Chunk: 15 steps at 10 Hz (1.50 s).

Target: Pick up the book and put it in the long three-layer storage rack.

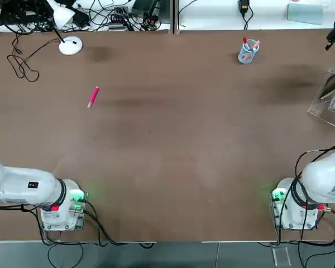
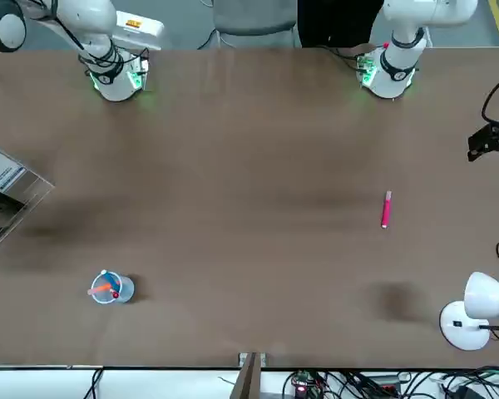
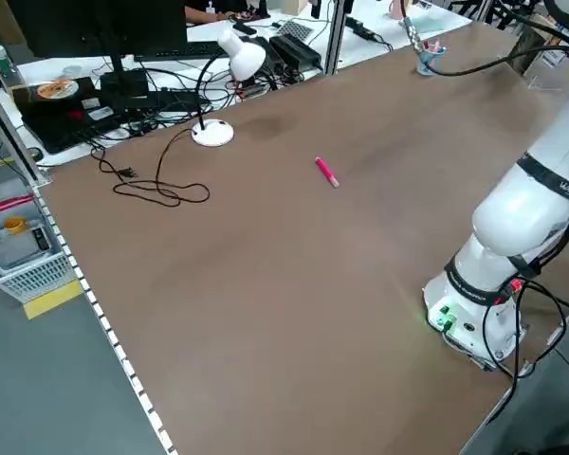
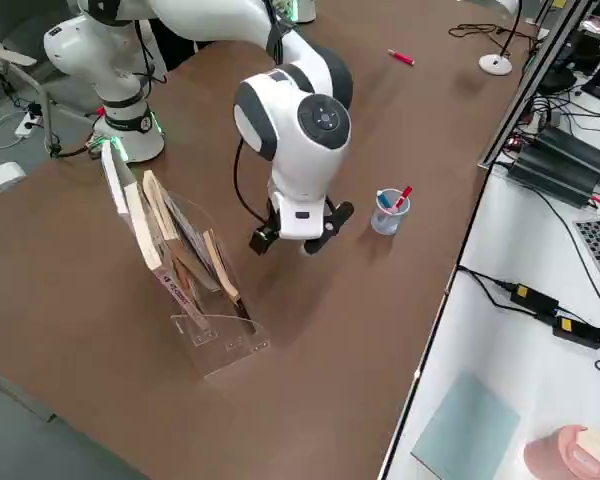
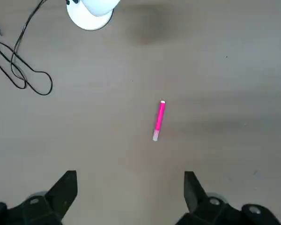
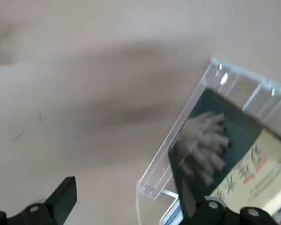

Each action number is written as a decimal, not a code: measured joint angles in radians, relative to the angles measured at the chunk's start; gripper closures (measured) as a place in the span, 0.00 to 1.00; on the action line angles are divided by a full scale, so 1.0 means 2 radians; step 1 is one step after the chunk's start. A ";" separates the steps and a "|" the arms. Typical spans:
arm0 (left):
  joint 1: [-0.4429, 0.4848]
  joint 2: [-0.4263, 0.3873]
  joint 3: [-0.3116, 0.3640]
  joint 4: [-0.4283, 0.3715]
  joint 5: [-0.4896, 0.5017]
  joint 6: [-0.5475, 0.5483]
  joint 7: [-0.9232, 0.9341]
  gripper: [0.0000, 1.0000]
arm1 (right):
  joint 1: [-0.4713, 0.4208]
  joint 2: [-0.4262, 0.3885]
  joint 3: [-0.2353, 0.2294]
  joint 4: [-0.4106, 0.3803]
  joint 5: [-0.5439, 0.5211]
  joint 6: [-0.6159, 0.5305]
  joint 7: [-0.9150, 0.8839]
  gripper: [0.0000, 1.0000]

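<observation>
even overhead light, soft shadows, blurred wrist view

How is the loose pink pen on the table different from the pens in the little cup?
The pink pen lies flat and alone on the bare table; the pens in the clear cup stand tilted, leaning on its rim. The pink pen is on the robot's left side, the cup towards its right. Both are far from the arms' bases.

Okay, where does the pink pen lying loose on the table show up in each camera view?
Top: pink pen, upper left.
Front: right of centre.
Left side: upper middle.
Right side: top edge.
Left wrist: centre.
Right wrist: not in it.
Shared landmark: the white desk lamp near it.
</observation>
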 joint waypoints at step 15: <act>0.009 0.004 0.001 0.001 -0.016 0.000 0.000 0.00 | 0.130 -0.079 0.025 -0.093 -0.007 0.028 0.134 0.00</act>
